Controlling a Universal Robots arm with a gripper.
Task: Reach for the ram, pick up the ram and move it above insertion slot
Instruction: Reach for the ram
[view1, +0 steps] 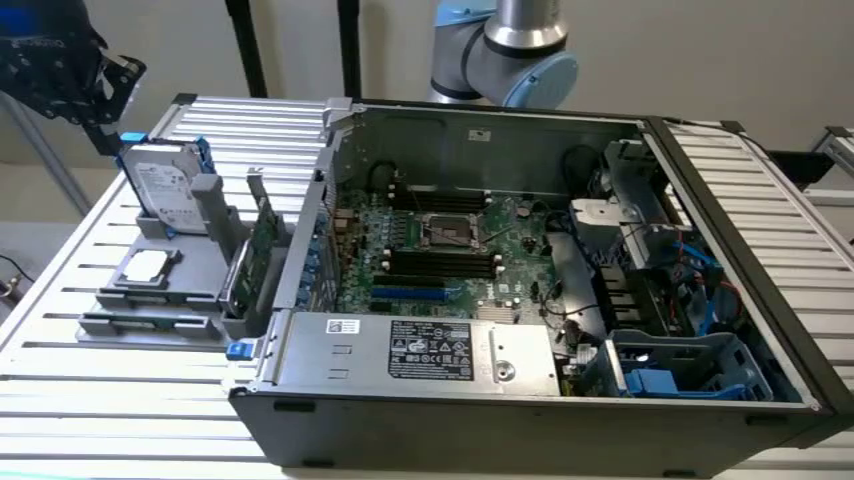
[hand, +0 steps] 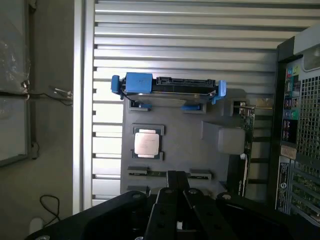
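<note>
Nearest your wrist camera, the tool (hand: 176, 176) has its two dark fingers pressed together at the tips, with nothing pinched between them. In that view the tips line up over the ram (hand: 156, 174), though you cannot tell from this angle how much height separates them. The ram stands on its long edge in its cradle at the near edge of the grey fixture (hand: 185, 130), a thin green strip held between two small end clips. In the exterior view you see the ram (view1: 140, 322) as a narrow dark strip along the front edge of that fixture (view1: 187, 290), towards the exterior view's left. Just past it on the fixture, the processor chip (hand: 147, 144) lies flat in a square pocket, and the exterior view shows it (view1: 147, 266) behind the ram. Further on, the hard drive (hand: 167, 86) stands on edge in its blue carrier (view1: 163, 190). The larger expansion card (hand: 246, 150) stands upright on the fixture's side nearest the computer case (hand: 295, 125). The fixture and the case both rest on the slatted metal counter (view1: 80, 400). The case (view1: 534, 400) lies open with its motherboard (view1: 441, 250) exposed, and the robot arm (view1: 507, 50) rises behind it.
</note>
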